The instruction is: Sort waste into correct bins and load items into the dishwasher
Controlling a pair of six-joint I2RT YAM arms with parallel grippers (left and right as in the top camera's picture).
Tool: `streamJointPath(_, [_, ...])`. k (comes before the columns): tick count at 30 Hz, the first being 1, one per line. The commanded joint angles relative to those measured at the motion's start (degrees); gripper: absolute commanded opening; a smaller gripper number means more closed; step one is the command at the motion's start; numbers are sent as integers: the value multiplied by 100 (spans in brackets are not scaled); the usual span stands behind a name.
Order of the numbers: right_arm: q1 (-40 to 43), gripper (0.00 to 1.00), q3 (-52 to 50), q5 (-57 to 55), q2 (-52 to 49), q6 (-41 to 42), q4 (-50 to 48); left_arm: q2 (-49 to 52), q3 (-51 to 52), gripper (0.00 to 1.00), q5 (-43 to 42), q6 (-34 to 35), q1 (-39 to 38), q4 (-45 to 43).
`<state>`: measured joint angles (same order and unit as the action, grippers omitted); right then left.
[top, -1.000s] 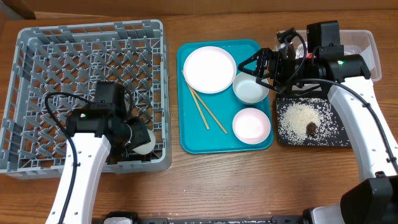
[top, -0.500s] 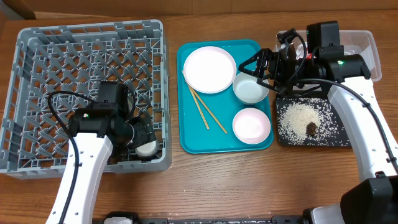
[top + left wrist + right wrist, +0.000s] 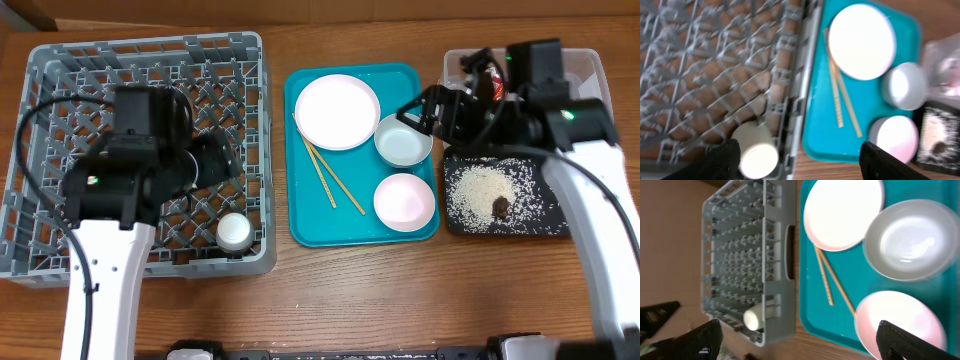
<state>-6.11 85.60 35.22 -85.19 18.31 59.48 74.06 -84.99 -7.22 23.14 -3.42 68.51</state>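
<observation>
Both end effectors spread wide, empty: left (image 3: 795, 155), right (image 3: 800, 342)

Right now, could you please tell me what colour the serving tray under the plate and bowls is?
Teal; the serving tray shows best in the overhead view.

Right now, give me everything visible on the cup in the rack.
The cup is small, white and round, plain and smooth, ceramic or plastic by its look; no handle shows. It stands in the grey rack's corner nearest the teal tray, resting on the lattice floor close against the wall on that side. The overhead view shows a round face, the right wrist view its side, so it seems to stand on end, though I cannot tell which end is the mouth. Nothing grips it; the left gripper is open above.
</observation>
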Motion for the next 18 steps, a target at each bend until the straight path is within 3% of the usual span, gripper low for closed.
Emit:
streamJointPath(1, [-26,100,319,-1008,680,-76,247,-24,-289,77,-514,-321,-55,-46])
streamJointPath(7, [-24,100,319,-1331,1141,-83,627,-26,-343,69,-616,-474,-509,-223])
streamJointPath(12, [-26,100,319,-1261,1182,-87,715,-26,-671,70,-146,-535,-1226,-278])
streamJointPath(18, [-74,100,319,-1080,1182,-732,837,-33,-962,68,260,-511,-1926,-205])
